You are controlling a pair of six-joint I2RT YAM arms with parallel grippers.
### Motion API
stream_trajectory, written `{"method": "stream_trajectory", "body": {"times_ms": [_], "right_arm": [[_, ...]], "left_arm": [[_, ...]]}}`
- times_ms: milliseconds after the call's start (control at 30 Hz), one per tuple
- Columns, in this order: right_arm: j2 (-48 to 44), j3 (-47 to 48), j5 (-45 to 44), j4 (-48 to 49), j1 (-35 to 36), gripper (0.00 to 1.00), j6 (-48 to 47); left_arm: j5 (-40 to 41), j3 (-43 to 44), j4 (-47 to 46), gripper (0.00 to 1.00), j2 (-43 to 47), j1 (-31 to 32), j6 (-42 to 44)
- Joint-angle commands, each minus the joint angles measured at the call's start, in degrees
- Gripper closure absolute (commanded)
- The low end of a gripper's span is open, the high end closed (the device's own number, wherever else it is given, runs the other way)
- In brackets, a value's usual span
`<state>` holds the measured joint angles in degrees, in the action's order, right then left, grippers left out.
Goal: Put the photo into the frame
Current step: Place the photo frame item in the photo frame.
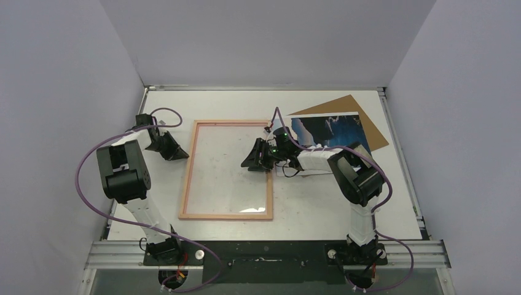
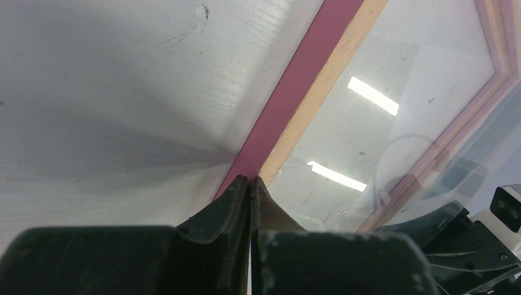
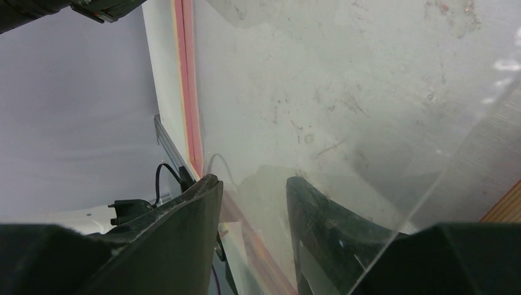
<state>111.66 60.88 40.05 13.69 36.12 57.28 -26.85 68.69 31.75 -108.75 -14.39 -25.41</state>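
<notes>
Thin pink-and-tan wooden frame (image 1: 226,216) lies mid-table; sea-and-mountains paper photo (image 1: 338,129) sits right of it on brown cardboard (image 1: 370,123).
Left gripper (image 1: 182,154), fingers pressed together, meets the left rail; right gripper (image 1: 249,163) hangs spread around the clear sheet's edge.

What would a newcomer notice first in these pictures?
The large frame lies flat in the middle, with the open right gripper over its right edge and the shut left gripper at its left edge. The photo of sea lies at the right rear, upon a brown board.
</notes>
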Motion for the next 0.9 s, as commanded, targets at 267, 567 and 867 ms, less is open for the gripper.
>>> {"method": "stream_trajectory", "body": {"times_ms": [267,567,867], "right_arm": [[-1.16,3.35,-2.72,-2.42,0.79,0.44,-1.76],[-2.07,7.37,-4.78,-12.03,0.8,0.36,-5.24],[-0.01,10.84,-3.89,-13.52,1.85,0.38,-9.12]], "left_arm": [[1.18,-0.05,1.43,1.0,0.36,0.51,0.72],[1.17,0.02,1.31,1.0,0.29,0.51,0.64],[0.93,-0.04,1.3,1.0,0.12,0.53,0.72]]}}
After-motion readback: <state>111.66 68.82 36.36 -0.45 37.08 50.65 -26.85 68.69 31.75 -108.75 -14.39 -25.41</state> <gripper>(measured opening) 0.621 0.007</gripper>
